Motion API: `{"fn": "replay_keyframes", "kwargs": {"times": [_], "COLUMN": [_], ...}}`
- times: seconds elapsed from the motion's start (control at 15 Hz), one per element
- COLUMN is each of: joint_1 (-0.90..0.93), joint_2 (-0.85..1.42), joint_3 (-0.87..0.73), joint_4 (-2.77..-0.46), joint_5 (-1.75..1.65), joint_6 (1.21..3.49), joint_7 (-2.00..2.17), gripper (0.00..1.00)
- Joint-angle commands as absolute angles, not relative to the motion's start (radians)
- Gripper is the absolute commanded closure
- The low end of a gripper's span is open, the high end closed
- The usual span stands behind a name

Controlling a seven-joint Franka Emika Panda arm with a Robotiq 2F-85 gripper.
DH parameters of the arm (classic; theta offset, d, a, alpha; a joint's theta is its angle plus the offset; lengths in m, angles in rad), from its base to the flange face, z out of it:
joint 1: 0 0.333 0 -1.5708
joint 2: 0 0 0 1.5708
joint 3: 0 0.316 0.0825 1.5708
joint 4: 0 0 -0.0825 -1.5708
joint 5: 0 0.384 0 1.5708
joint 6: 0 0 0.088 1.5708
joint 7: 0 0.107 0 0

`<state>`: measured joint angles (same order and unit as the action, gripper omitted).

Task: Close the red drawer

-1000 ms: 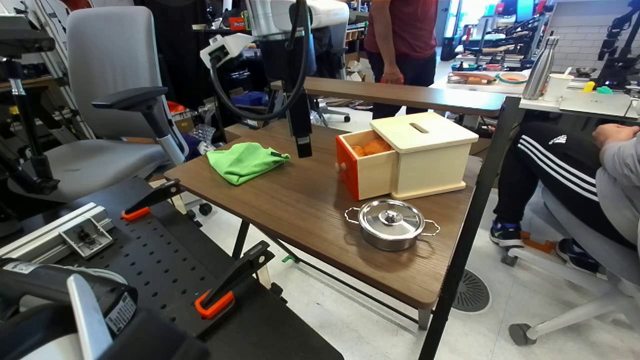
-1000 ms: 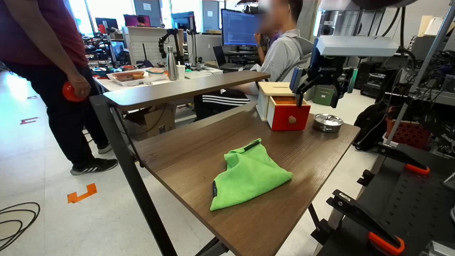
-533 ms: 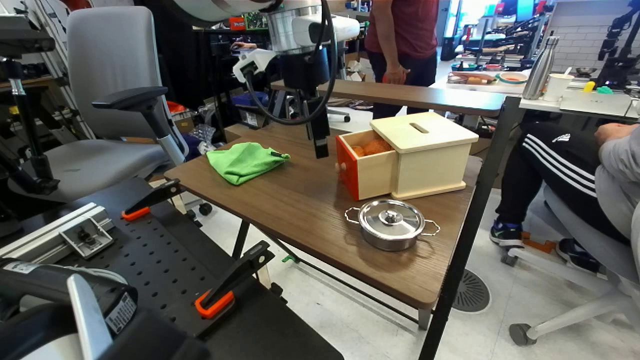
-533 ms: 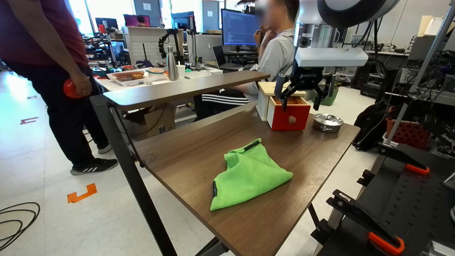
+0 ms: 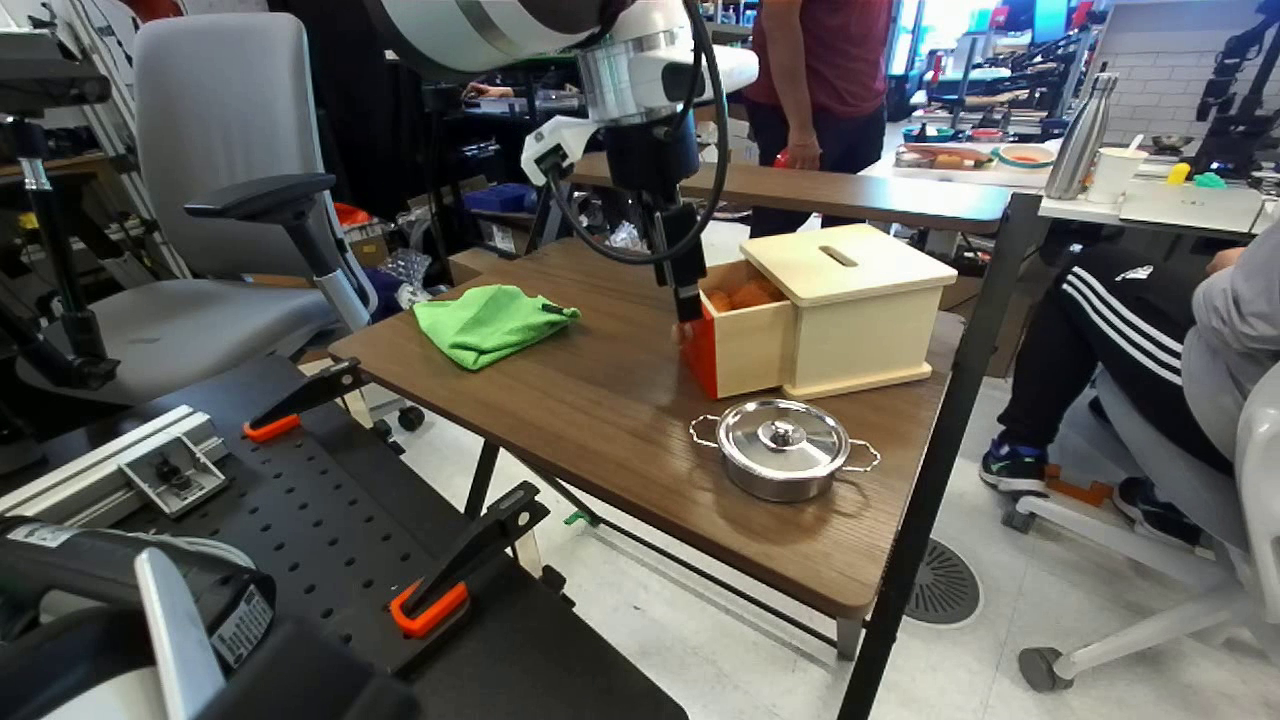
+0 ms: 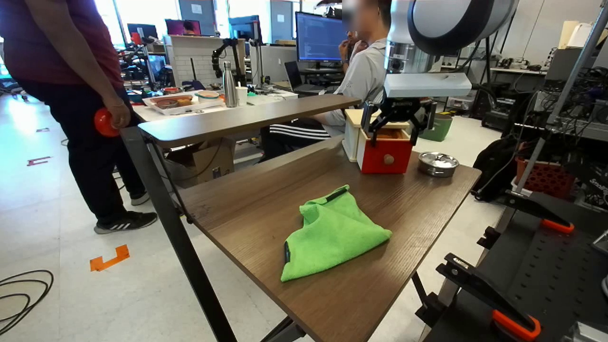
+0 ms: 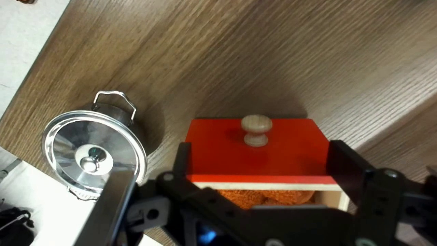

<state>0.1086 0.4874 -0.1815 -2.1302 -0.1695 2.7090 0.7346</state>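
The red drawer [image 5: 704,360] sticks out of the pale wood box [image 5: 870,335], with orange fuzzy things [image 5: 750,294] inside. Its flat red front also shows in an exterior view [image 6: 373,154] and in the wrist view [image 7: 222,153], with a wooden knob [image 7: 256,128] in the middle. My gripper [image 5: 688,308] points down at the upper edge of the drawer front. Its fingertips [image 7: 184,150] stand wide apart with nothing between them, in front of the red face near its two sides. They look to be touching or very close to it. In an exterior view the gripper [image 6: 394,141] is above the knob.
A lidded steel pot [image 5: 783,452] stands on the wooden table [image 5: 600,390] beside the drawer. A green cloth [image 6: 337,232] lies farther off on the table. A raised wooden shelf [image 5: 850,190] runs along behind. A person in a maroon shirt stands behind it.
My gripper has moved toward the box and now stands at the drawer front, covering part of it. The drawer front still sticks out from the box. The pot and cloth have not moved.
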Motion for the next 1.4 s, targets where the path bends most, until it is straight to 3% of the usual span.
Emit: {"fn": "replay_keyframes", "kwargs": {"times": [0.0,1.33], "joint_1": [0.142,0.110], "joint_2": [0.525,0.642], "joint_3": [-0.212,-0.230], "joint_4": [-2.093,-1.909], "joint_5": [-0.166,-0.083], "joint_6": [2.725,2.687], "joint_7": [0.733,0.723], "gripper": [0.00,0.00]}}
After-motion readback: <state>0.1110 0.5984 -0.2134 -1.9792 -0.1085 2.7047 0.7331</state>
